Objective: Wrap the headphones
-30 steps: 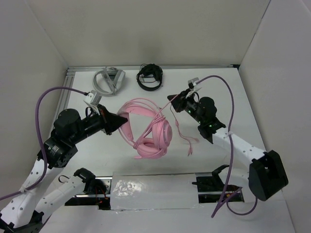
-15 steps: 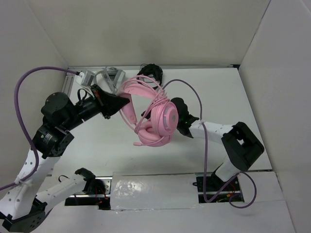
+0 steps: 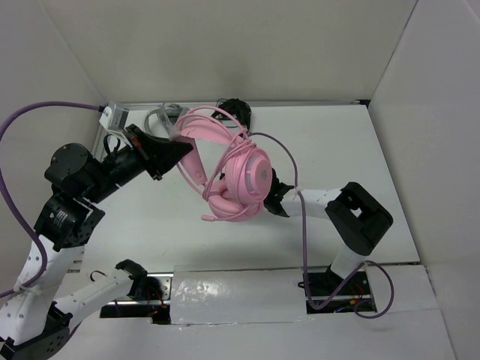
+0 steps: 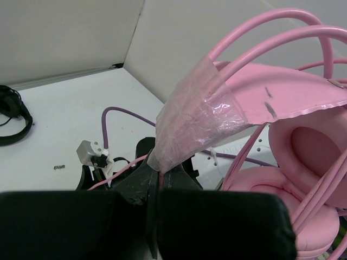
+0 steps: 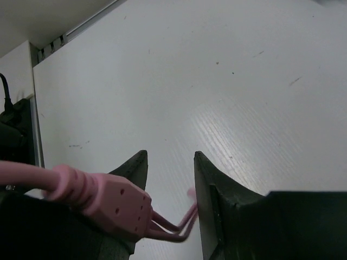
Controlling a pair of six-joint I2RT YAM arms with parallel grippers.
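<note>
The pink headphones (image 3: 241,172) hang in the air over the middle of the table, with their thin pink cable looped round the earcups. My left gripper (image 3: 182,148) is shut on the tape-wrapped end of the headband (image 4: 190,122) and holds them up; the band and both earcups (image 4: 309,151) fill the right half of the left wrist view. My right gripper (image 3: 271,196) sits low beneath the earcups, mostly hidden by them. In the right wrist view its jaws (image 5: 169,158) stand open. The pink cable splitter (image 5: 111,201) lies against the left finger, and thin pink strands (image 5: 181,223) cross the gap.
Grey headphones (image 3: 160,120) and black headphones (image 3: 234,109) lie at the back edge, partly behind the raised pink set; the black ones also show in the left wrist view (image 4: 11,111). White walls close three sides. A foil-covered strip (image 3: 232,294) runs along the front.
My left arm has lifted the pink headphones almost straight up. My right arm has folded in and dropped leftwards, from beside the headphones to beneath the earcups.
</note>
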